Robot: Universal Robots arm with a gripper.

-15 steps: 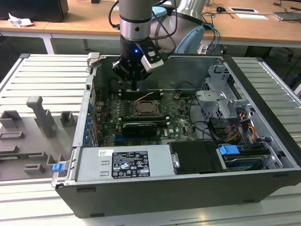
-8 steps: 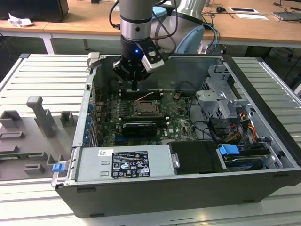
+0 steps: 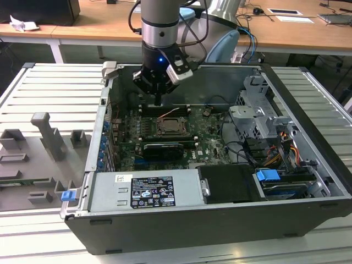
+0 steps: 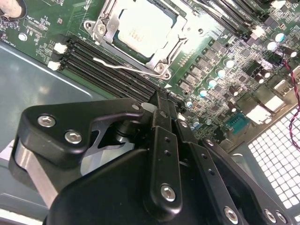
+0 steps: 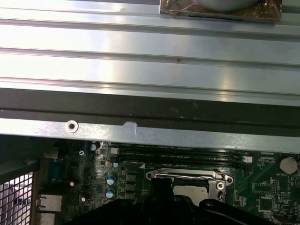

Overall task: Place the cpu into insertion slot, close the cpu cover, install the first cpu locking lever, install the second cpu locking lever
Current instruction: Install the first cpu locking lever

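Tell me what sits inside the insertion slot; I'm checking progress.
The cpu lies inside the insertion slot, its pale face showing through the open middle of the cpu cover. The cover hides the chip's edges, and the chip hides whatever lies beneath it.

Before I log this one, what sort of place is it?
Probably a robotics lab or workshop: an open computer case sits on a ribbed metal table, with grey fixtures beside it and wooden desks behind.

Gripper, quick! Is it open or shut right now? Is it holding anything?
Gripper: jaws closed, with nothing seen between them.
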